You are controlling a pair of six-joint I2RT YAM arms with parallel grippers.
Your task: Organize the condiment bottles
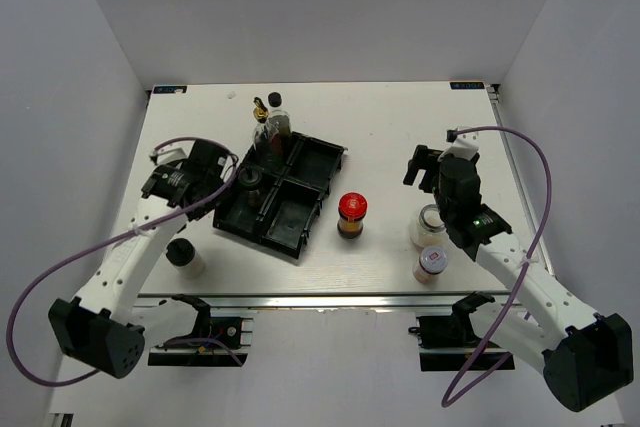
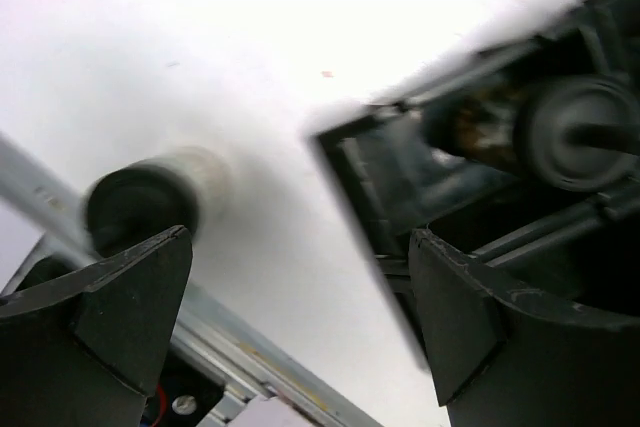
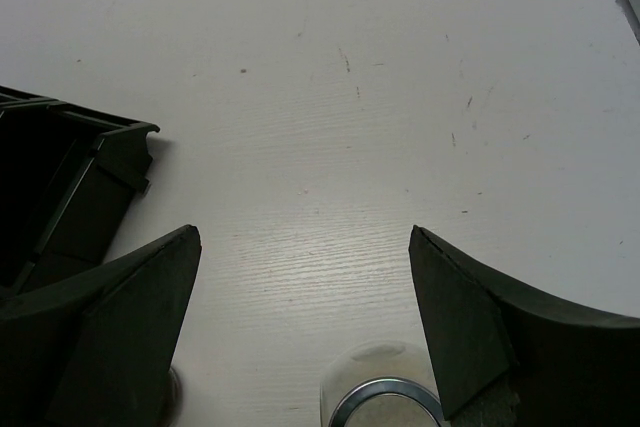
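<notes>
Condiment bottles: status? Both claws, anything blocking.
Left claw open, empty, at tray edge. Right claw open, empty. Red-lidded jar, two silver-lidded jars, one white bottle outside tray. No obstruction seen.

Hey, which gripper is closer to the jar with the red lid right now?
Right. The right gripper is open, to the right of the red-lidded jar and a little farther back. The left gripper is at the far side of the black tray, which lies between them.
</notes>
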